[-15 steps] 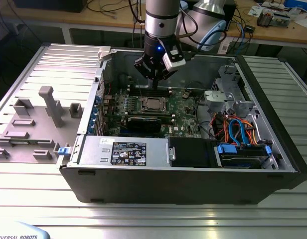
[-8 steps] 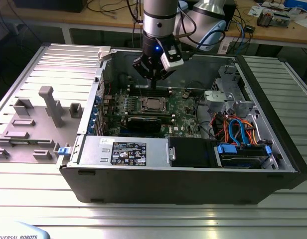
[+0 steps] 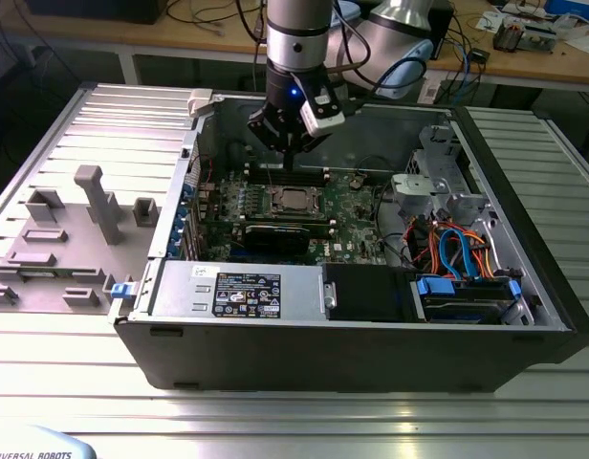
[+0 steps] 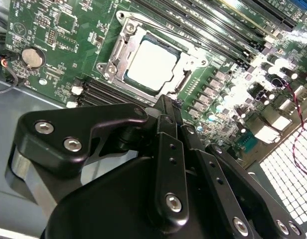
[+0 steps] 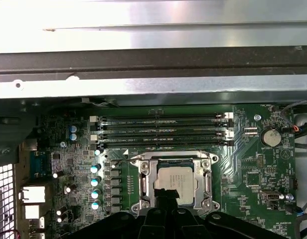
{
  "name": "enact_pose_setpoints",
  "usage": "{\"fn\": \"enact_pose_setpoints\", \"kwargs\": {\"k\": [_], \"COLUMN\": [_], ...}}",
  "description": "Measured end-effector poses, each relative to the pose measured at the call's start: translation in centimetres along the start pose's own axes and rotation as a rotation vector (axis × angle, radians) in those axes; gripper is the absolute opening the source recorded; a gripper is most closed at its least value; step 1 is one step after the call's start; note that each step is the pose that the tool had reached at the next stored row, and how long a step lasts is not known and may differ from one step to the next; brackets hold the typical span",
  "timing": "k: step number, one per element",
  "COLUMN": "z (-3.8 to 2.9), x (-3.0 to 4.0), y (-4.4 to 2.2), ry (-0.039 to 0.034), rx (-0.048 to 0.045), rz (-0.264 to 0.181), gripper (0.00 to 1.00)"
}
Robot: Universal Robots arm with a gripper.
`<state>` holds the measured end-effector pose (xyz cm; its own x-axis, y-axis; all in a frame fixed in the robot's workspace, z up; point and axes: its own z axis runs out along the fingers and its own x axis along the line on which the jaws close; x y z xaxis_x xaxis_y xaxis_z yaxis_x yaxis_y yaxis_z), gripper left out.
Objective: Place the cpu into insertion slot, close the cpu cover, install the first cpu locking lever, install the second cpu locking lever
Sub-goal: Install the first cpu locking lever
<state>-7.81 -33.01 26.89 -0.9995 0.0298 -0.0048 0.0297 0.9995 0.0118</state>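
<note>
Silver window-frame cpu cover (image 5: 142,184) lies flat over the shiny grey square cpu (image 5: 178,178) in the dark, silver-rimmed insertion slot (image 5: 176,165), so lever work seems in hand, needing fine tip placement. Black gripper (image 5: 167,195) hovers near, tips pinched together, empty; the exterior view shows its clearance above the socket, the second wrist view 1 thin wire lever (image 4: 161,29).

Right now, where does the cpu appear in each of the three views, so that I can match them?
Exterior view: the cpu lies on the motherboard, just below the tool in the picture.
First wrist view: the cpu sits just past the tool tip.
Second wrist view: the cpu is the bright square beyond the tool tip.
Shared landmark: the long black memory slots beside the cpu.
</note>
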Motion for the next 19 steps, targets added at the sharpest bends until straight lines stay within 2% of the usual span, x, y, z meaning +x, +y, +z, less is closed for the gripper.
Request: {"fn": "enact_pose_setpoints", "kwargs": {"k": [6,19], "z": [0.01,0.01], "x": [1.07,1.13], "y": [-0.02,-0.06], "ry": [-0.0001,0.0000], "rx": [-0.0001,0.0000], "rz": [0.000,0.000], "gripper": [0.11,0.11]}}
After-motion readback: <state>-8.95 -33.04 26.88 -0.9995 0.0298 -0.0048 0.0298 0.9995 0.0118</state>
